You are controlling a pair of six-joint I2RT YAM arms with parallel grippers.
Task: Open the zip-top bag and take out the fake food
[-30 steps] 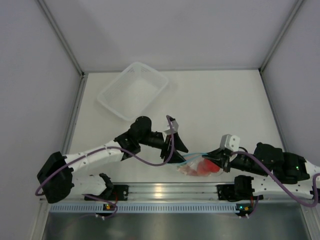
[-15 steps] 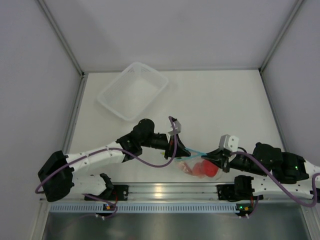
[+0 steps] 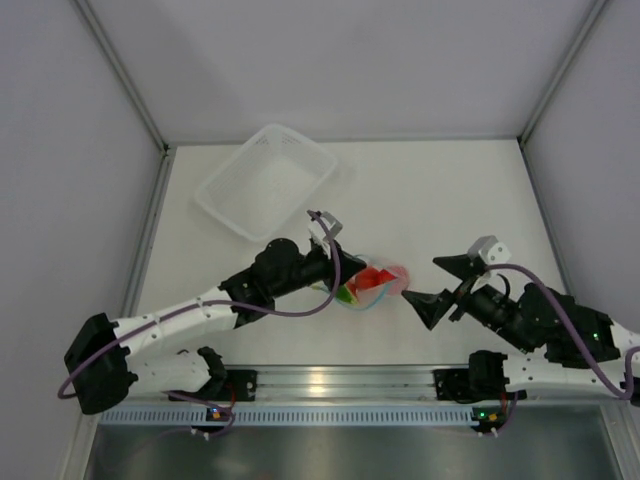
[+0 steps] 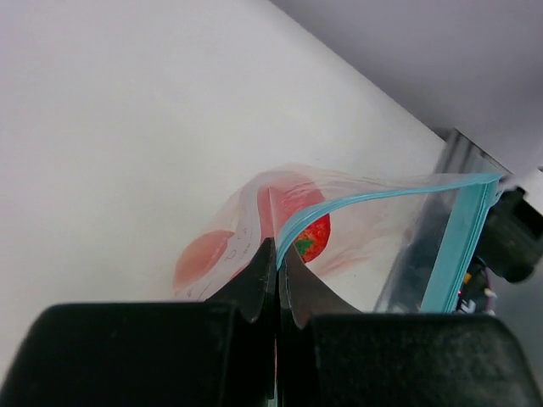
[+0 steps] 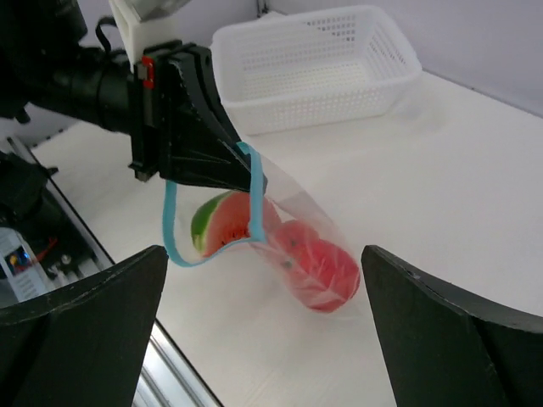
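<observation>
A white basket sits far left on the surface; the left jaws are clamped on the blue-zip rim of the zip-top bag, whose mouth gapes; the fake food lies inside, a watermelon wedge among it; the right jaws stand spread wide, empty, just right of the bag.

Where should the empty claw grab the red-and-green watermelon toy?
Probably the green rind end of the red-and-green watermelon wedge, reached through the open blue-rimmed mouth of the clear zip-top bag from the right gripper side; that end lies nearest the mouth.
</observation>
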